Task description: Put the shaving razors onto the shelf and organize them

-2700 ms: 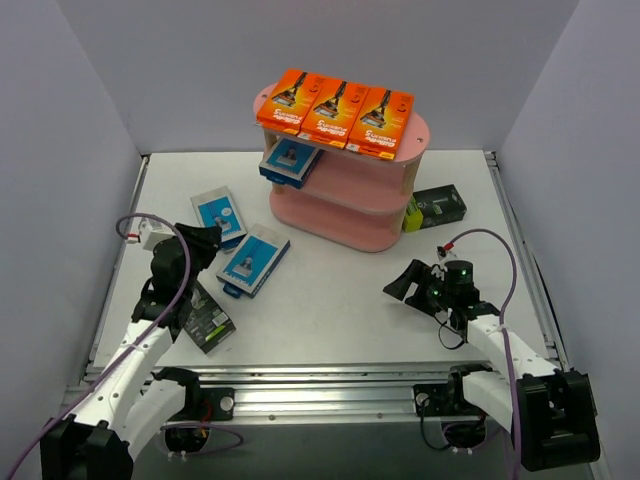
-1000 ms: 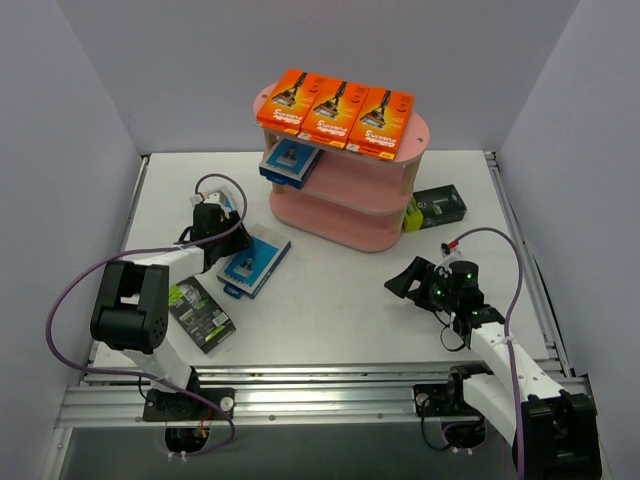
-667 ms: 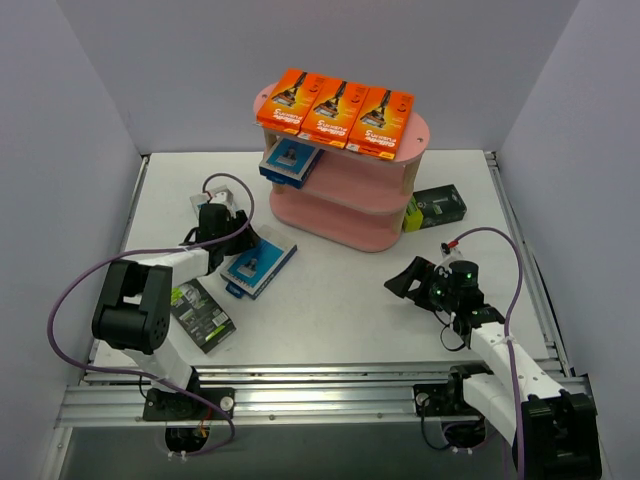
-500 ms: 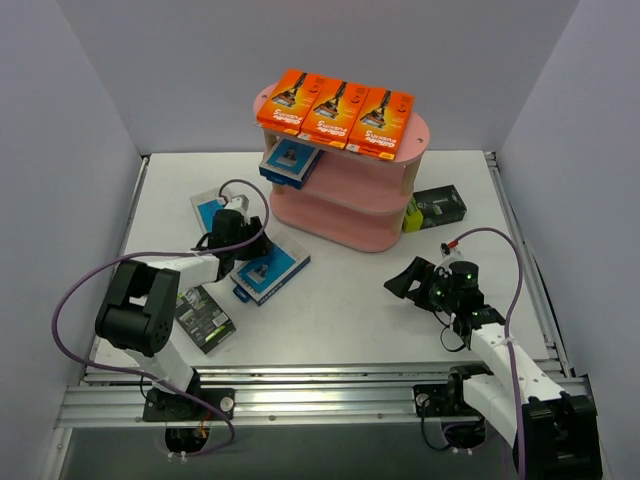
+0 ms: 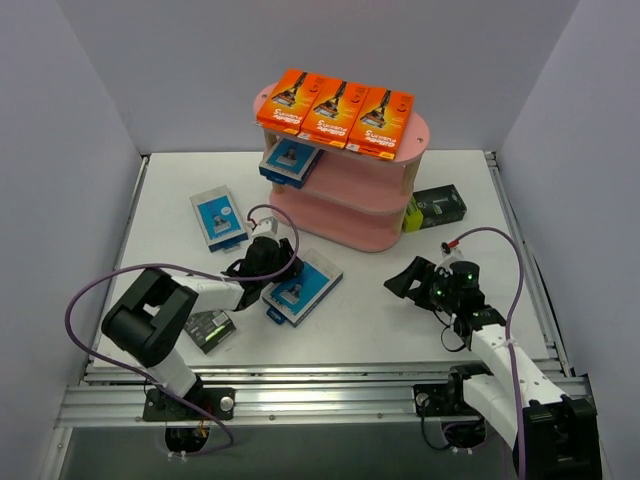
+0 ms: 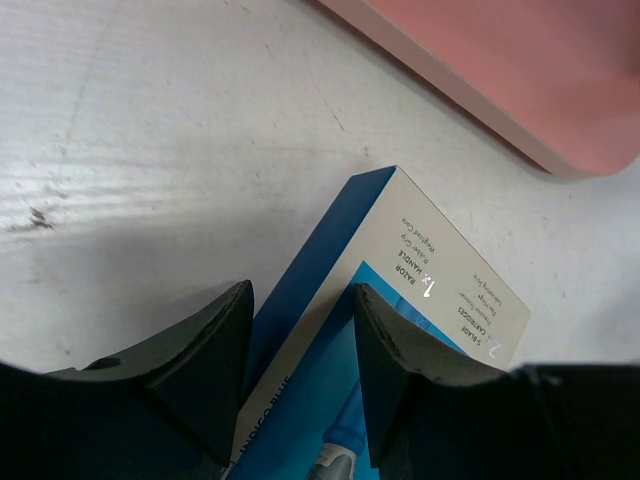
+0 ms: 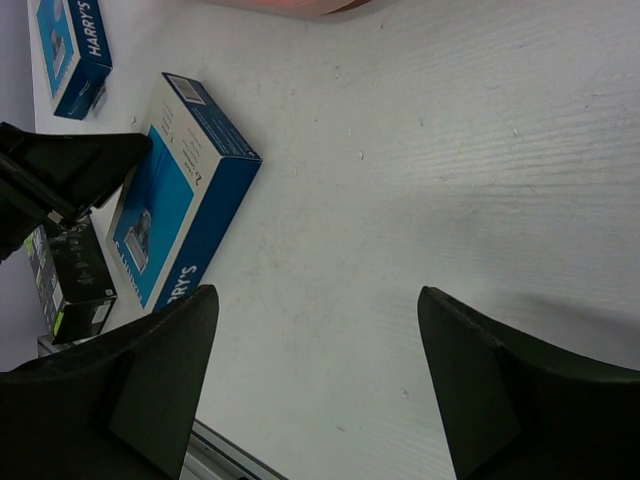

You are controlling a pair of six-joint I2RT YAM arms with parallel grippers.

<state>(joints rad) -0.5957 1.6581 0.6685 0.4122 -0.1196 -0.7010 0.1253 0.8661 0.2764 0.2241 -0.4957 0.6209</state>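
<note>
Since last look: left claw (image 5: 264,262) has dragged blue pack (image 5: 303,289) from left of frame to centre, near the shelf (image 5: 350,228). It is half-closed on the pack's long side. Right claw (image 5: 404,281) wide, empty, unmoved at lower right. Judgement: pack staged for shelving.

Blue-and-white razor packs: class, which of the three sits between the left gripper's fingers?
The mid-table blue pack, in the left gripper; the far-left pack and the shelf pack lie untouched.
</note>
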